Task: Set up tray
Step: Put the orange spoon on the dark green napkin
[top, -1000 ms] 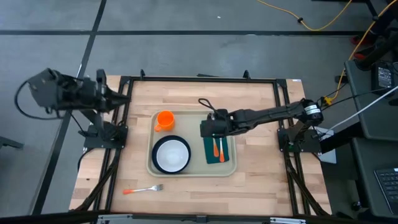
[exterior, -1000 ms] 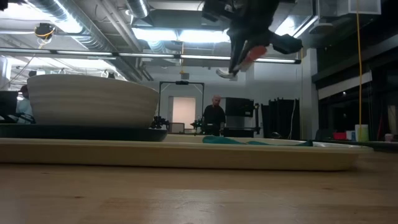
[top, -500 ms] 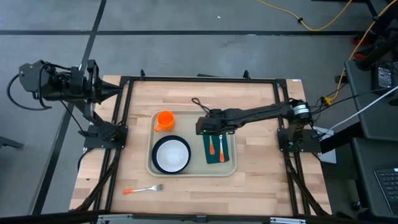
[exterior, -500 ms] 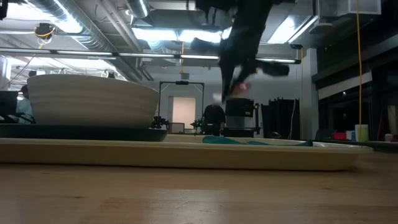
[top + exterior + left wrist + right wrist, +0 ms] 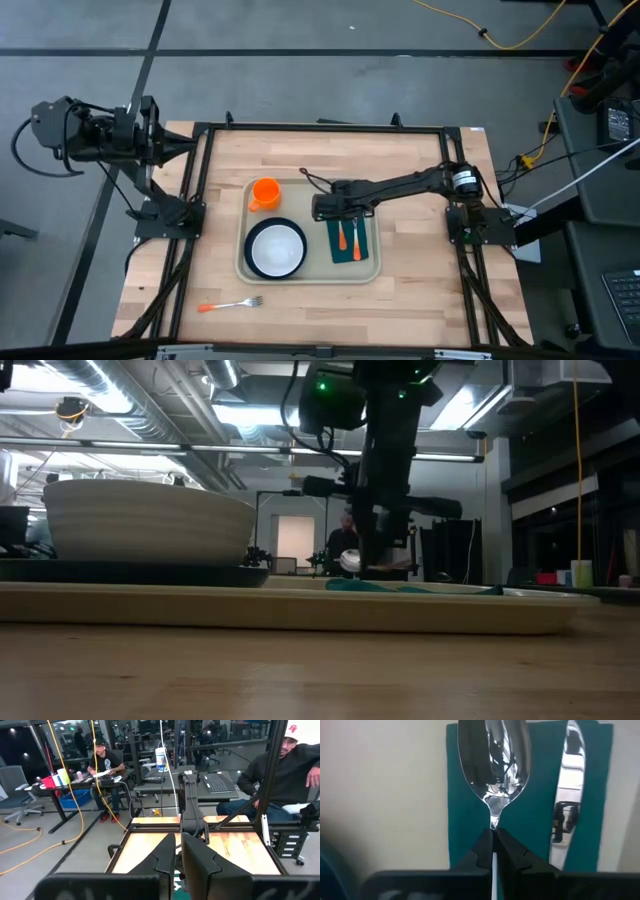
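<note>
The pale beige tray [image 5: 312, 272] lies mid-table and carries an orange cup [image 5: 265, 192], a white bowl [image 5: 276, 248] on a dark plate, and a dark green napkin [image 5: 362, 250]. An orange-handled knife [image 5: 357, 241] lies on the napkin, its blade [image 5: 566, 795] beside the spoon. My right gripper [image 5: 493, 834] stands low over the napkin's far part, shut on an orange-handled spoon [image 5: 343, 237]. My left gripper [image 5: 178, 854] is shut and waits raised at the table's far left corner [image 5: 190, 148]. My right gripper pinches the spoon at its thin neck [image 5: 493, 822], just behind the shiny bowl [image 5: 494, 755], between its two fingertips. The fingers come from above, pointing down, across the spoon. The spoon lies roughly level just above the napkin [image 5: 348, 562]; whether it touches the cloth, I cannot tell.
A fork with an orange handle [image 5: 228, 304] lies on the wooden table near its near left edge. Black frame rails run along the table's sides. People sit at desks in the room beyond the table [image 5: 102, 760].
My right gripper has come down from high above the tray to just over the napkin, shifting slightly toward the table's left, still shut on the spoon. The spoon, earlier tilted and high, now sits low and about level. My left arm drew back a little to the left.
</note>
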Available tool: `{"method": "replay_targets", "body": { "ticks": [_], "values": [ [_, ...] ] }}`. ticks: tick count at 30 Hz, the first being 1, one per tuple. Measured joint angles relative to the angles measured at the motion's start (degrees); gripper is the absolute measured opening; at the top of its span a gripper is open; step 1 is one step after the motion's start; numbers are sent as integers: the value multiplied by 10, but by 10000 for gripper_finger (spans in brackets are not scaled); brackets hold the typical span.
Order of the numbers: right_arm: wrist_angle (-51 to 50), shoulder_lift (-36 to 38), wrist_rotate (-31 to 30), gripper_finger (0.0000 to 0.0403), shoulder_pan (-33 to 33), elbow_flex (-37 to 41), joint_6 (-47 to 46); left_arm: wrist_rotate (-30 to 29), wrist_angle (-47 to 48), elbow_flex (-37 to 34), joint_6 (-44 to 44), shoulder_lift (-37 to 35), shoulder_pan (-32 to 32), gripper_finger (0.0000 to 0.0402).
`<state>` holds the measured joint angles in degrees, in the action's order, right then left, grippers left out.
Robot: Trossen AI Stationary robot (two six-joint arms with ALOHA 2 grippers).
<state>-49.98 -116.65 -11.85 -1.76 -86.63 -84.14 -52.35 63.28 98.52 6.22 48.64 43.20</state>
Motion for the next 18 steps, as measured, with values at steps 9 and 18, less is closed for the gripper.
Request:
{"method": "replay_targets", "body": {
  "ticks": [9,18],
  "values": [
    [-18,-16,0,8,0,-1,3,6,0,0,3,0,0,28],
    [-16,-32,10,8,-4,0,2,6,0,0,5,0,0,26]
  ]
}}
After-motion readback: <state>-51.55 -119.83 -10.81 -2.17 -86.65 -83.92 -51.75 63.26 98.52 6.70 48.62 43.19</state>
